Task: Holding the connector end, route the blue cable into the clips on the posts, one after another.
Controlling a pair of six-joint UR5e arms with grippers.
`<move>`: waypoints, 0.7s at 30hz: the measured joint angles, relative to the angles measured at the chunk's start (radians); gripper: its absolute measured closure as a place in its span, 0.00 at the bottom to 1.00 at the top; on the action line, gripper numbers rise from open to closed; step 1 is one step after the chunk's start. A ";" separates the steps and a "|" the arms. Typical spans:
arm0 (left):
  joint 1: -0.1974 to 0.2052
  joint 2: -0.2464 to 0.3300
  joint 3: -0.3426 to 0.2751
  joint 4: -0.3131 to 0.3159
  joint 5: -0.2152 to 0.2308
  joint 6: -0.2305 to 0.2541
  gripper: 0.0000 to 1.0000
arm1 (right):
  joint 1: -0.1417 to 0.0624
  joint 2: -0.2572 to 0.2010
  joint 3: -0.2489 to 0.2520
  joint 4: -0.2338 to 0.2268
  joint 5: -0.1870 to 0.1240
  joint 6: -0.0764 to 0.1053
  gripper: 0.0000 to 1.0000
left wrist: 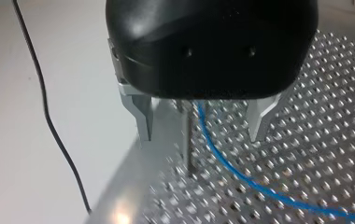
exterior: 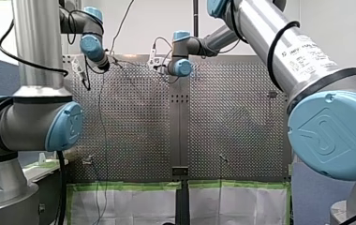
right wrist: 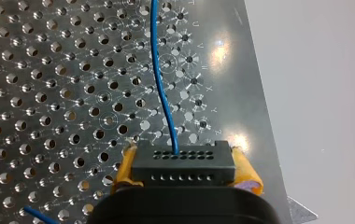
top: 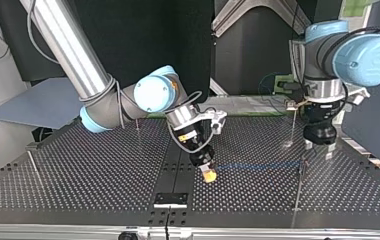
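Blue thin cable (top: pixel 258 165) lies low over the shiny metal bench full of little holes (top: pixel 78 170). In the top view it runs in a nearly straight line. It starts at my right hand (top: pixel 208 174), near the middle of the bench, and goes across to the view's right, where my left hand (top: pixel 319 149) hangs. Another thin post (top: pixel 33 164) stands well apart at that view's left.

The right wrist view shows what the top view is too far away to show. Two yellow pads (right wrist: pixel 248 172) of my right hand (right wrist: pixel 185 158) squeeze a black box-shaped connector with rows of tiny holes (right wrist: pixel 183 165), one pad on each side. The hand is closed tight on it. The cable (right wrist: pixel 159 70) comes out of one of the holes and goes away over the bench (right wrist: pixel 49 93), far ahead of the hand.

The left wrist view shows the other end of that line. My left hand (left wrist: pixel 200 137) is black with two silver metal fingers (left wrist: pixel 143 121). They stand wide apart and hold nothing. A thin grey metal post (left wrist: pixel 187 144) stands between them. The cable (left wrist: pixel 241 179) passes just beside the post and touches neither finger. I cannot tell if it sits in a clip. A thin black wire (left wrist: pixel 49 121) hangs beside the bench edge.

The front view shows my left arm (exterior: pixel 35 56) and my right arm (exterior: pixel 279 42) big and close. The hands there are too far off and small to read.
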 joint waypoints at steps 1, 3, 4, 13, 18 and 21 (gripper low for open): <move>-0.004 0.006 0.000 -0.003 -0.006 0.006 0.00 | 0.000 0.000 0.000 0.000 0.000 0.000 1.00; -0.013 0.018 0.000 -0.015 -0.022 0.022 0.00 | -0.001 0.000 0.000 0.000 0.000 0.000 1.00; -0.016 0.021 0.000 -0.022 -0.030 0.030 0.00 | -0.002 0.000 0.000 0.000 0.000 0.000 1.00; -0.048 0.040 0.000 -0.035 -0.078 0.115 0.00 | -0.004 0.001 0.000 0.000 0.001 0.000 1.00; -0.063 0.040 0.000 0.003 -0.073 0.169 0.00 | -0.004 0.001 0.000 0.000 0.000 0.000 1.00; -0.072 0.040 0.000 0.018 -0.067 0.197 0.00 | -0.004 0.002 0.000 0.000 0.000 0.000 1.00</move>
